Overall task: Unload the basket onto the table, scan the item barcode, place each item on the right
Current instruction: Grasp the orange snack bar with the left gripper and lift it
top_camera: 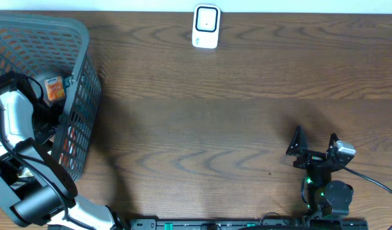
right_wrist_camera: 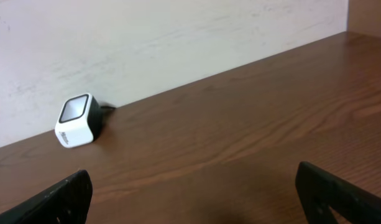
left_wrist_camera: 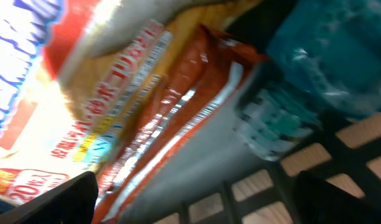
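The item to be scanned is judged to be the orange packet [top_camera: 54, 89], which lies inside the basket [top_camera: 80, 38], with a teal pack [left_wrist_camera: 327, 56] just beside it. The left gripper [left_wrist_camera: 196, 202] is seen inside the basket, close over the packet. Its fingers [left_wrist_camera: 53, 200] are spread wide apart and nothing is clamped between them. Whether the packet is touched cannot be told.

In the left wrist view the packet's long axis runs slantwise across the gap between the fingers, so a turn of the wrist is probably needed before a squeeze across its narrow width.

The right gripper [top_camera: 314, 142] is held well to the right of the basket, with its fingers likewise apart and empty, so the left arm is far nearer. The scanner [top_camera: 206, 27] stands outside the basket, to its right and well apart from it.
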